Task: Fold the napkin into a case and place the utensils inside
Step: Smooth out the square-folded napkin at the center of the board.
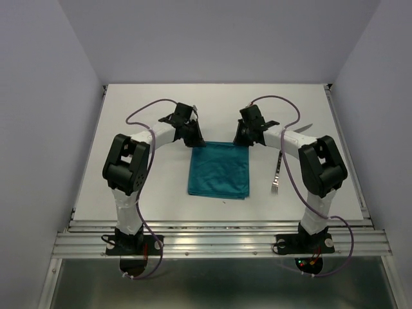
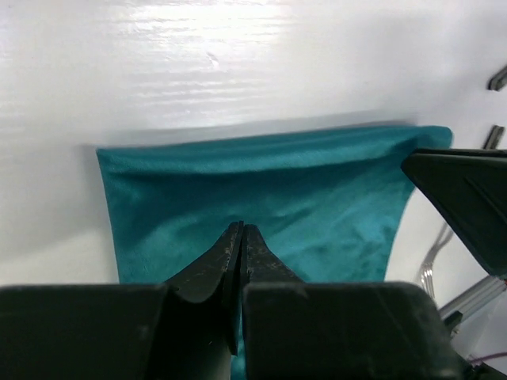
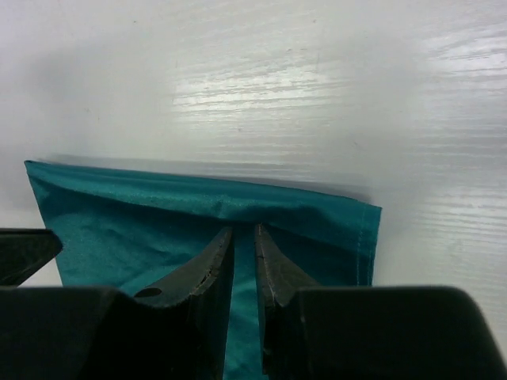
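Observation:
The teal napkin lies flat on the white table as a near-square rectangle. It also shows in the left wrist view and in the right wrist view. My left gripper is at its far left corner, jaws pressed together just above the cloth, with no cloth seen between them. My right gripper is at the far right corner, fingers a narrow gap apart over the cloth. The silver fork lies right of the napkin. The knife blade peeks out behind my right arm.
The table's raised rails run along the left and right edges. The aluminium frame crosses the near edge by the arm bases. Purple cables loop above both arms.

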Motion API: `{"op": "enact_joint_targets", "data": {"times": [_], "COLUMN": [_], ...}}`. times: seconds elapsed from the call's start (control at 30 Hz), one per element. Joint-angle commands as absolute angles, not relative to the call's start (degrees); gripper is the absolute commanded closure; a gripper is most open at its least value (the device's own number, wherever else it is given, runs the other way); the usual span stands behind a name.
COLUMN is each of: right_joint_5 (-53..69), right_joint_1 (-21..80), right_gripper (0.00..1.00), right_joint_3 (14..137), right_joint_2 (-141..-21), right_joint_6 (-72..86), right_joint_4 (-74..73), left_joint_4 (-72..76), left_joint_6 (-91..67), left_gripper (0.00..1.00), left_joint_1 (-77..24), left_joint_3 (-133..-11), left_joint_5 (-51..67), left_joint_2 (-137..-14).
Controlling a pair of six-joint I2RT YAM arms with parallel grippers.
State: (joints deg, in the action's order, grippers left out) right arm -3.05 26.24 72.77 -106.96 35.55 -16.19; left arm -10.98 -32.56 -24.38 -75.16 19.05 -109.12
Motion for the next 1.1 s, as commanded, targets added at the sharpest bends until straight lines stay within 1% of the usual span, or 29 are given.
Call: {"op": "enact_joint_targets", "data": {"times": [0.0,0.17,0.3,0.4,0.7,1.07], "right_joint_5": [-0.5,1.0,0.3,-1.6,-4.1,-3.3], "right_joint_1": [26.5,26.5,25.8,23.7,21.3,20.2], "right_gripper": [0.78,0.79,0.79,0.80,0.80,0.81], "right_joint_3": [77.9,80.9,80.0,78.0,72.2,70.4], "right_joint_2": [-109.9,-114.3,-115.8,-115.1,-108.3,-108.7], "right_joint_6": [34.6,34.9,35.2,35.0,33.9,34.1], "right_joint_4": [-16.2,-16.4,-16.3,-16.3,-15.3,-14.9], "left_joint_4": [-11.7,-12.0,-11.8,-11.5,-10.2,-9.8], "left_joint_6": [-30.2,-29.8,-29.4,-29.3,-29.7,-30.1], "left_gripper": [0.89,0.89,0.89,0.89,0.89,0.89], "left_joint_1": [-23.7,-23.3,-23.0,-22.7,-22.3,-22.3], "left_joint_3": [-78.9,-80.1,-79.3,-78.1,-75.8,-75.1], "left_joint_5": [18.2,17.8,17.6,17.8,18.2,18.5], "left_joint_2": [-112.4,-115.8,-116.4,-116.0,-115.8,-115.0]}}
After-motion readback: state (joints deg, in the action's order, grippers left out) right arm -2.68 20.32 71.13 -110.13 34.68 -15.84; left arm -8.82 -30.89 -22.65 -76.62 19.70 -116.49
